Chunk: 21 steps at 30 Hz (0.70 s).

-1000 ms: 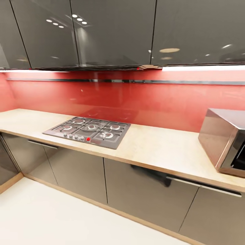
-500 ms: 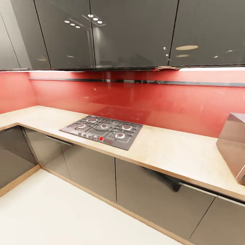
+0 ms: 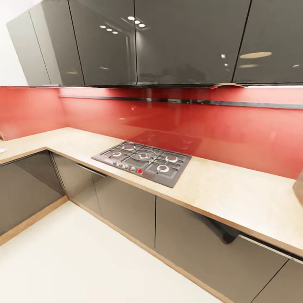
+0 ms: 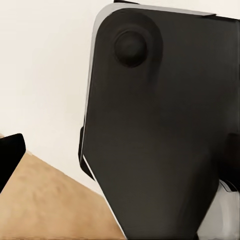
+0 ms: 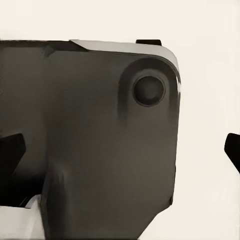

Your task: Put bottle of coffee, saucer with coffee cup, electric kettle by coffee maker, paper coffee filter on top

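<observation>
The kitchen countertop [image 3: 240, 191] runs in light wood grain over grey cabinet fronts and turns a corner at the left. The coffee maker, bottle of coffee, kitchen shelf, coffee cup and electric kettle are out of view. In the left wrist view, my left gripper [image 4: 120, 155] hangs in front of a black body panel [image 4: 155, 130], one dark fingertip [image 4: 10, 155] at the picture's edge. In the right wrist view, my right gripper [image 5: 120, 150] has its dark fingertips [image 5: 10, 152] far apart at both edges, nothing between them.
A black gas hob [image 3: 143, 162] with a red knob is set into the counter. Glossy grey wall cabinets [image 3: 176, 42] hang above a red backsplash [image 3: 210, 126]. A sliver of the microwave [image 3: 299, 187] shows at the right edge. Pale floor [image 3: 84, 261] lies below the cabinets.
The camera has turned left: the hob slid rightward in the picture, the microwave is nearly out at the right, and the counter's left corner has come into view.
</observation>
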{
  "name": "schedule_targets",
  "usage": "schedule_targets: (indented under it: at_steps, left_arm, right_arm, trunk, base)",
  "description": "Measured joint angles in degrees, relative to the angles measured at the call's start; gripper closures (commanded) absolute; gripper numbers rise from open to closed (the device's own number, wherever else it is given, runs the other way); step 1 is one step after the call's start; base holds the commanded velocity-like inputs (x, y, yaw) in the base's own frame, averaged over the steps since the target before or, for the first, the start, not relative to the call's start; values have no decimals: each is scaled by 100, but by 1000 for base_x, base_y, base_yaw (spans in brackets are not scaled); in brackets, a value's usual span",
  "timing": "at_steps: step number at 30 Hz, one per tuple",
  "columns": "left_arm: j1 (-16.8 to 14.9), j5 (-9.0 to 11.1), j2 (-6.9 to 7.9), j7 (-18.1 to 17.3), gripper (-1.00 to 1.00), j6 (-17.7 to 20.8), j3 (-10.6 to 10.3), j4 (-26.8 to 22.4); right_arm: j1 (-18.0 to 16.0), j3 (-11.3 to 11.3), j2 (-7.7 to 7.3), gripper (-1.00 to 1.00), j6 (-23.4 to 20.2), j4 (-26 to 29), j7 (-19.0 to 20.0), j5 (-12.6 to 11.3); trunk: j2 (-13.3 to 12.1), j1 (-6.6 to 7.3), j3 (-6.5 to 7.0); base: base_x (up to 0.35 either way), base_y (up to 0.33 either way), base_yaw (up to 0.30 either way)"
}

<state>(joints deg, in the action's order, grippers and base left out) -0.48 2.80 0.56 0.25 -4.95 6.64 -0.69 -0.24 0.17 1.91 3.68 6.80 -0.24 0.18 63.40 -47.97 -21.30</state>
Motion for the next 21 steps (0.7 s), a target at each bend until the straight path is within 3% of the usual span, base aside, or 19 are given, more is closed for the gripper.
schedule_targets:
  at_steps: [21]
  left_arm:
    - [0, -1, 7, -1, -100, -5, 0, 0]
  right_arm:
    - [0, 0, 2, -100, 9, 0, 0, -1]
  trunk:
    - [-842, 461, 271]
  base:
    - [0, 0, 244]
